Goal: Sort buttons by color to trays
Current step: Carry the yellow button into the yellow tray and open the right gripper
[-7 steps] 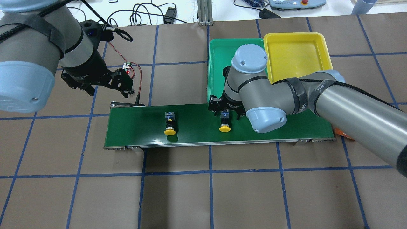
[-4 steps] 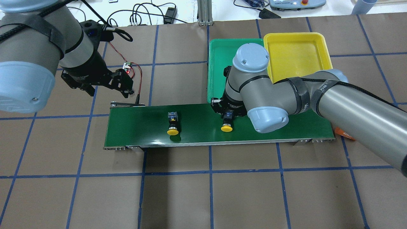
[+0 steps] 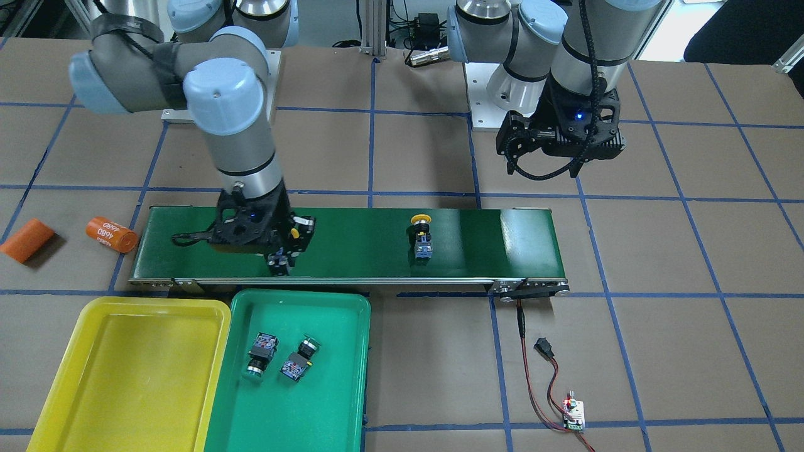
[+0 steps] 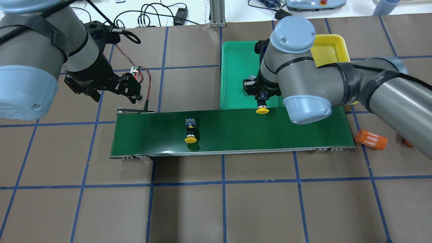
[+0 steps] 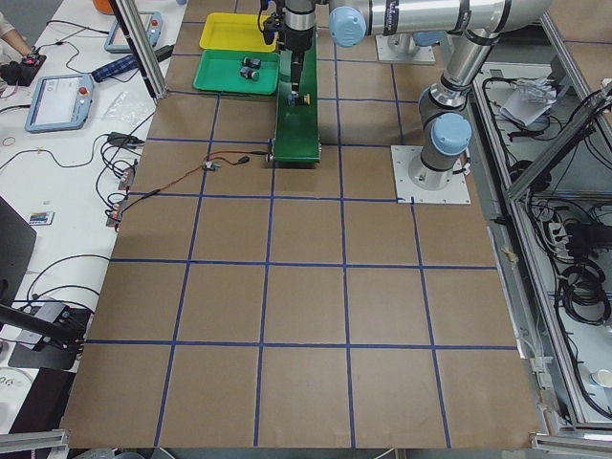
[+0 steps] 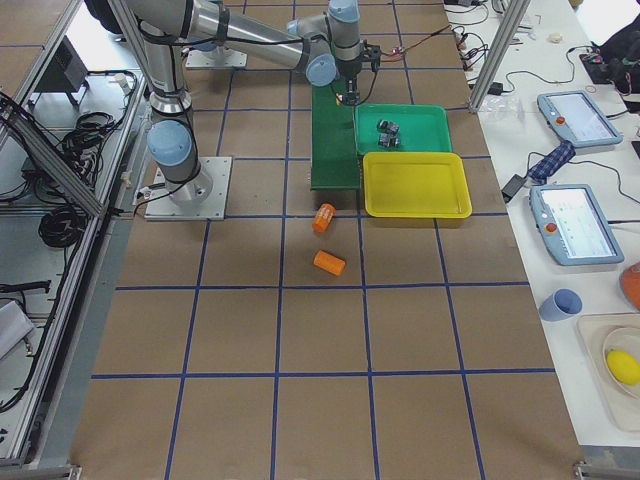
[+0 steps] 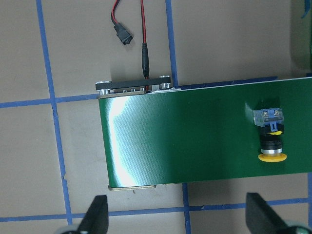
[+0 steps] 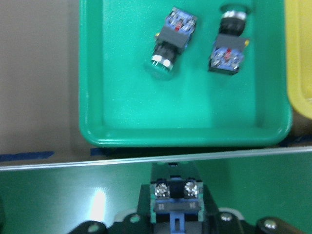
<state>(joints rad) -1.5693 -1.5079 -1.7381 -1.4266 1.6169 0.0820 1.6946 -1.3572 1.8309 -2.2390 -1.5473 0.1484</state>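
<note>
My right gripper is shut on a yellow-capped button and holds it above the belt's far edge, next to the green tray. The right wrist view shows that button's blue body between the jaws. A second yellow button lies on the conveyor belt; it also shows in the left wrist view. Two green buttons lie in the green tray. The yellow tray is empty. My left gripper is open and empty, beyond the belt's left end.
Two orange cylinders lie on the table off the belt's right end. A small circuit board with red and black wires lies near the belt's left end. The yellow tray is partly covered by my right arm.
My right gripper has taken the yellow button off the belt and carried it back and right, toward the trays. The other yellow button has ridden a little right on the belt. The left arm is still.
</note>
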